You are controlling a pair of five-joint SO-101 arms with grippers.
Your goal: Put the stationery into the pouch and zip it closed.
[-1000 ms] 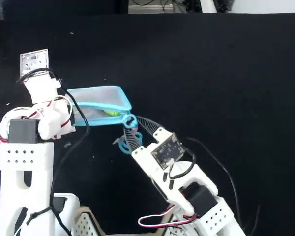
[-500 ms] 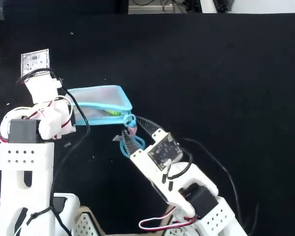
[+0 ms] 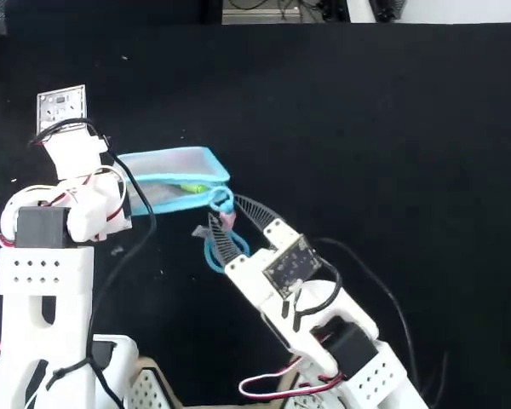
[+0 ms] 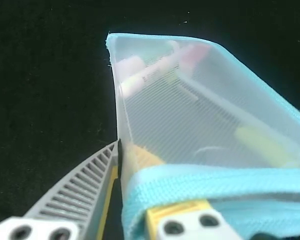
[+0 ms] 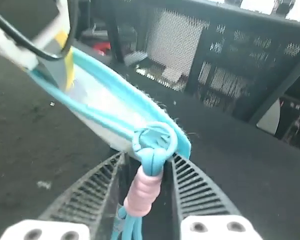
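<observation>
I clamped the pouch (image 3: 175, 166) in the left hand (image 4: 124, 165) as an anchor, the right hand (image 5: 147, 157) open around its zip pull (image 5: 145, 192).

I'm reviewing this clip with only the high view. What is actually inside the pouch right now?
Observer: The left wrist view looks through the mesh of the pouch. Inside are a white stick, a pink-capped item and a yellow-green pen.
Operator: Does the left gripper hold the pouch?
Observer: Yes, the left gripper is clamped on the pouch's teal-edged end.
Operator: And the right one?
Observer: In the right wrist view, the right gripper is open around the zip pull at its pink bead, just below the teal loop.
</observation>
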